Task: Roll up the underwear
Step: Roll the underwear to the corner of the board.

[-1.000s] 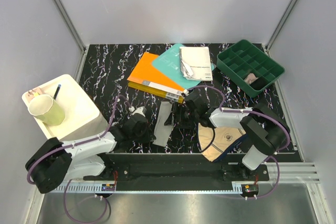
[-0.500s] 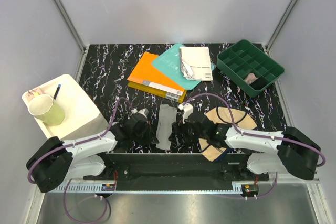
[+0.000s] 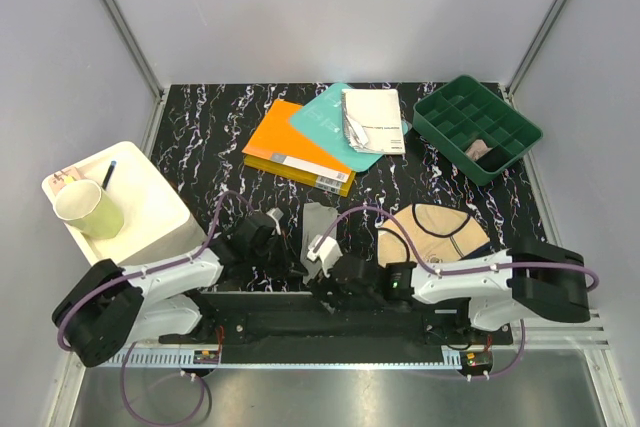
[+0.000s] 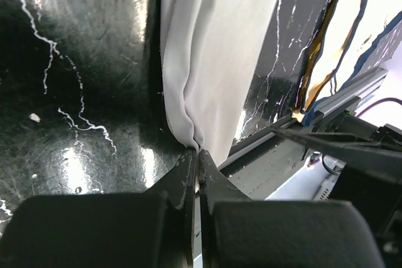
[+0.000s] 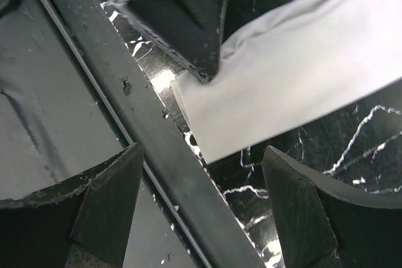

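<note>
The grey underwear (image 3: pixel 316 227) lies folded into a narrow strip running away from the table's front edge. My left gripper (image 3: pixel 297 267) is shut on its near corner. In the left wrist view the closed gripper (image 4: pixel 198 150) pinches a crease of the grey fabric (image 4: pixel 213 48). My right gripper (image 3: pixel 325 277) is open, low over the front edge just right of that end. In the right wrist view its fingers (image 5: pixel 201 208) straddle the rail with nothing between them, and the grey strip (image 5: pixel 289 86) lies just ahead. The beige underwear (image 3: pixel 435 232) lies spread flat to the right.
Orange book (image 3: pixel 295 152), teal book (image 3: pixel 322 117) and a white notebook (image 3: pixel 372 119) lie at the back centre. A green divided tray (image 3: pixel 477 127) stands at the back right. A white tray (image 3: pixel 140 207) with a cup (image 3: pixel 88 210) sits left. The front rail (image 5: pixel 125 123) runs under my right gripper.
The right arm has swung toward me, from over the strip's middle to its near end at the front edge, uncovering the beige underwear. The left gripper keeps its hold.
</note>
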### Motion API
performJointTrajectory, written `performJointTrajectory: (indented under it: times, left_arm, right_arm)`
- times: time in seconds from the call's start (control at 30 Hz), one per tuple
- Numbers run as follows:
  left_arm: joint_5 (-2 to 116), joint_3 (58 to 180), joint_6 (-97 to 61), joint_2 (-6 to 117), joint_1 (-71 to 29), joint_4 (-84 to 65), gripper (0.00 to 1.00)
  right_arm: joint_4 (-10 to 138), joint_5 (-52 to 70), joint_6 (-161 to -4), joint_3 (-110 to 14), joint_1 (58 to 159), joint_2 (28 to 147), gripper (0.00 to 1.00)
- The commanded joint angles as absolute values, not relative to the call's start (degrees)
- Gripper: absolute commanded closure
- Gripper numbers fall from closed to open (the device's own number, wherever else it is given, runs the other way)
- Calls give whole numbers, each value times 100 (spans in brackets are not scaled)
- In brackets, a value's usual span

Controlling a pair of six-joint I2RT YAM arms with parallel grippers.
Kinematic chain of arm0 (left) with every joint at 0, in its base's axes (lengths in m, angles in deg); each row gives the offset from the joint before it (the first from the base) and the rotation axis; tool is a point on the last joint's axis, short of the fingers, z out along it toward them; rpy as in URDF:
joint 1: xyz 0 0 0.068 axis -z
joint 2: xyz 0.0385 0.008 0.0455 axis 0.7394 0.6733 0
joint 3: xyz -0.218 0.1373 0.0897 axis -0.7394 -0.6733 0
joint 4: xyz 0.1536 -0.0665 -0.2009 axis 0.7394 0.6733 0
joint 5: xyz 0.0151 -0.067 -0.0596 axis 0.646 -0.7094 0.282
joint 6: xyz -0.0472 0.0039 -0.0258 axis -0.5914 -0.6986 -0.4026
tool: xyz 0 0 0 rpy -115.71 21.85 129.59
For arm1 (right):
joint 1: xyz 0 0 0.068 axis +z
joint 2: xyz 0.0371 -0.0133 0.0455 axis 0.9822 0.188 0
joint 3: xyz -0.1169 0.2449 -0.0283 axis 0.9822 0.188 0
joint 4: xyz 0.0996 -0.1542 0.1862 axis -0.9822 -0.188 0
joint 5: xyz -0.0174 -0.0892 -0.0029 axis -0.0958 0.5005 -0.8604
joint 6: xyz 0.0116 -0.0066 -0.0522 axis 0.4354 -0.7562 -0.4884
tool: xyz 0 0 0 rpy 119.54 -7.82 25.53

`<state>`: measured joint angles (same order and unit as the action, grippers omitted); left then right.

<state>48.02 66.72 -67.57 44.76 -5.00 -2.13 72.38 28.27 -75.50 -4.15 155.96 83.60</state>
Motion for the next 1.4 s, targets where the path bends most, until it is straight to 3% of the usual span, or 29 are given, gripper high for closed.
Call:
performJointTrajectory:
  times: [0.0, 0.67, 0.77, 0.87, 0.9, 1.03, 1.37]
  left_arm:
    - [4365, 6541, -6854, 4614, -602, -541, 100]
    - [4040, 6497, -6626, 4957, -813, -647, 100]
    - [4014, 6532, -6582, 4949, -813, -585, 100]
    - [3996, 6540, -6547, 4940, -830, -567, 100]
    - [3987, 6541, -6546, 4948, -839, -567, 100]
    - [3935, 6532, -6529, 4940, -848, -550, 100]
    - [3935, 6488, -6450, 4914, -848, -497, 100]
  right_arm:
    - [7676, 3600, -8040, -757, 15896, 8656, 16]
    - [7228, 4796, -8568, -1461, 16635, 10177, 23]
    - [7166, 4945, -8577, -1513, 16670, 10317, 29]
    - [7140, 5103, -8594, -1557, 16705, 10423, 41]
    - [7140, 5148, -8603, -1566, 16714, 10467, 49]
    - [7105, 5280, -8612, -1593, 16740, 10520, 63]
    - [7139, 4981, -8682, -1566, 16767, 10476, 82]
